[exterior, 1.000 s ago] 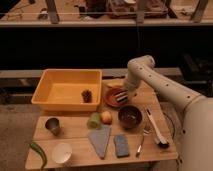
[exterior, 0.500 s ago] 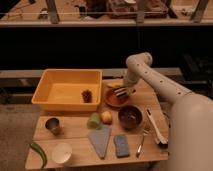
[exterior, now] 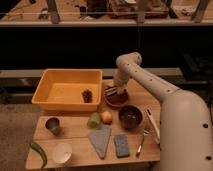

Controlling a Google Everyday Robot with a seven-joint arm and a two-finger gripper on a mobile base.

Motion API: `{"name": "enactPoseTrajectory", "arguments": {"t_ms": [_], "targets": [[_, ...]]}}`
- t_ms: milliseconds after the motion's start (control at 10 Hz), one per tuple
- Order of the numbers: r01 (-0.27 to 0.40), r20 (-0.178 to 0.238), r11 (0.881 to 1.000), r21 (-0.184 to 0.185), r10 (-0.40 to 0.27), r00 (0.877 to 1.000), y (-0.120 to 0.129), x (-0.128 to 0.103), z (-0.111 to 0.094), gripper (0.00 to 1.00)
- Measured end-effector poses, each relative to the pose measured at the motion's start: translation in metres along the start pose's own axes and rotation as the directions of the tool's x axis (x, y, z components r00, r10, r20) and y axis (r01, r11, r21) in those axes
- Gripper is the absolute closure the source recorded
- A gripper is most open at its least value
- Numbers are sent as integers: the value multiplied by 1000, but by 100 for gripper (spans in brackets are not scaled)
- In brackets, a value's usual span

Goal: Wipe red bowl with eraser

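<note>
Motion first: over the last second the pincer [exterior: 113,89] has slid a touch leftward and the elbow has swung with it, so the eraser [exterior: 110,92] now sits over the left edge of the red bowl [exterior: 121,100] rather than nearer its middle; to my eye that reads as a wiping stroke in progress, not a pick-up or a set-down; the task looks well underway, though how many passes remain I can't say. Pincer itself: squeezed narrow, clamped on the eraser, the striped block poking out beneath it; block lowered to the bowl's inside near the rim, though actual contact is hard to confirm. Red bowl directly under the pincer; yellow tub [exterior: 60,91] just to its left; maroon bowl [exterior: 130,117] on the near side and slightly right; blue-grey sponge [exterior: 121,145] farther toward the camera, well apart.
</note>
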Motion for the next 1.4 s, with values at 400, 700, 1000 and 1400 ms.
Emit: {"name": "enactPoseTrajectory", "arguments": {"t_ms": [400, 700, 1000, 1400], "targets": [[44, 25, 999, -6, -44, 999, 14, -13, -2, 86], [49, 28, 999, -2, -49, 998, 39, 0, -22, 86], [56, 15, 998, -6, -56, 998, 51, 12, -32, 86], [-9, -39, 1000, -2, 9, 999, 47, 56, -35, 86]]}}
